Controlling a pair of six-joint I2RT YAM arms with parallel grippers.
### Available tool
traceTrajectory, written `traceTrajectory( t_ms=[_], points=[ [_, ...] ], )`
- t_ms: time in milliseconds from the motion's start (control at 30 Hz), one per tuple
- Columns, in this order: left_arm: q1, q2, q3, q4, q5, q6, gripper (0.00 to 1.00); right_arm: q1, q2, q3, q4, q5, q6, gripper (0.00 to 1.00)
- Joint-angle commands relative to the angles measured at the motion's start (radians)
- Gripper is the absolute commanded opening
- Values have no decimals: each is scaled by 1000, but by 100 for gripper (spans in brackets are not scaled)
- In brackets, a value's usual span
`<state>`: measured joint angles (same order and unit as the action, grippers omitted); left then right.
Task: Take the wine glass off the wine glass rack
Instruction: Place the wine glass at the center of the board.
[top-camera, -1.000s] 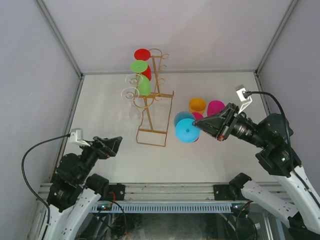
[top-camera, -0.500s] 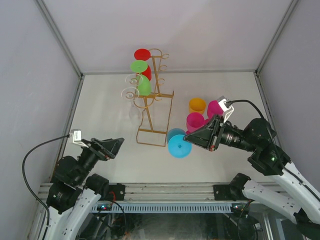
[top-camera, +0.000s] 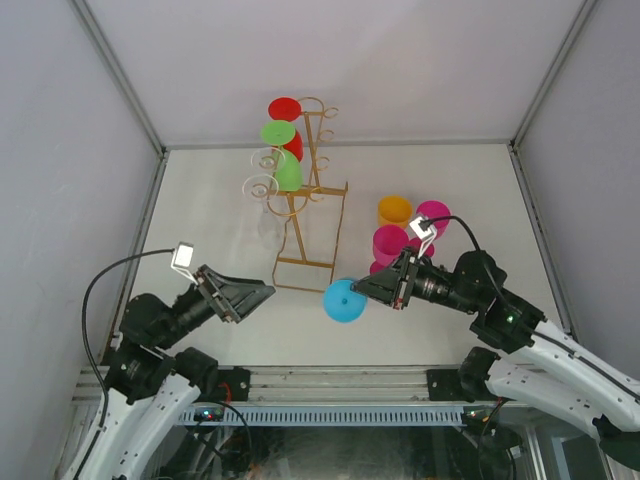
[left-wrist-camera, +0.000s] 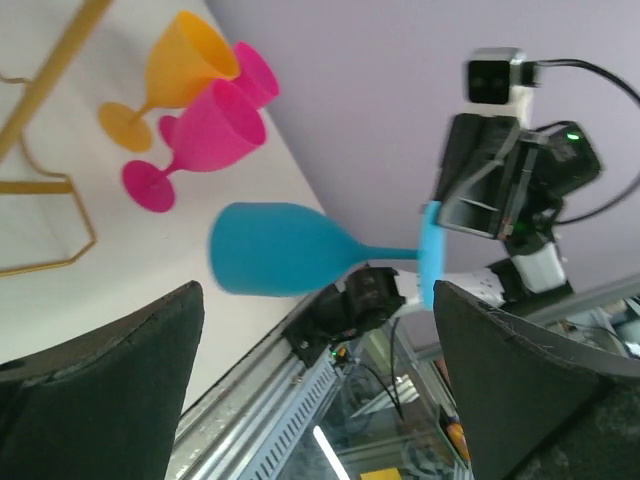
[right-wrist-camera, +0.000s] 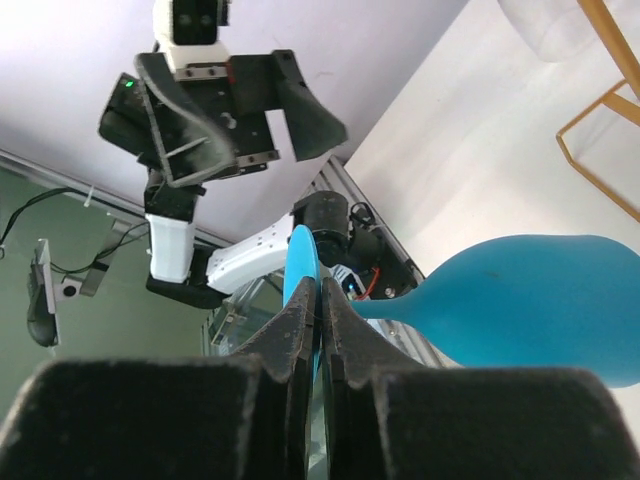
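Wine glass (top-camera: 343, 300), opaque blue with round bowl, thin stem and flat disc foot, held upside down ahead of right end effector (top-camera: 362, 288), which is clenched on its foot. Gold wine glass rack (top-camera: 310, 200) farther ahead. Left end effector (top-camera: 262, 291) released, facing the glass, apart.

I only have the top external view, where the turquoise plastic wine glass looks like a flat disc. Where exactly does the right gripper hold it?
Observer: The right gripper is shut on the rim of the round foot of the turquoise plastic wine glass, not on its stem.
Operator: Which way does the bowl point?
Observer: Down: the stem leaves the foot at a right angle to the fingers.
Operator: And the other arm?
Observer: The left gripper stands wide open, nothing between its fingers.
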<state>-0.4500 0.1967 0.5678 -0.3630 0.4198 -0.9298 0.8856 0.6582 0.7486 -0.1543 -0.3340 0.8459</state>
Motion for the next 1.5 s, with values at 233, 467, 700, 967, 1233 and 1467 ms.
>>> traceTrajectory(
  t_ms=[233, 467, 700, 967, 1233, 1467],
  points=[
    [-448, 116, -68, 275, -247, -66, 95, 22, 15, -80, 267, 61, 51, 0],
    [-594, 304, -79, 533, -346, -99, 80, 29, 26, -84, 282, 53, 50, 0],
    [-634, 396, -65, 612, -330, -96, 65, 31, 13, -100, 286, 50, 57, 0],
    [-643, 408, -80, 625, -282, -105, 53, 32, 1, -108, 288, 62, 58, 0],
    [-648, 447, -75, 653, -197, -114, 44, 33, 4, -109, 292, 68, 55, 0],
    [-656, 461, -77, 681, -205, -117, 40, 33, 3, -108, 295, 68, 53, 0]
  ],
)
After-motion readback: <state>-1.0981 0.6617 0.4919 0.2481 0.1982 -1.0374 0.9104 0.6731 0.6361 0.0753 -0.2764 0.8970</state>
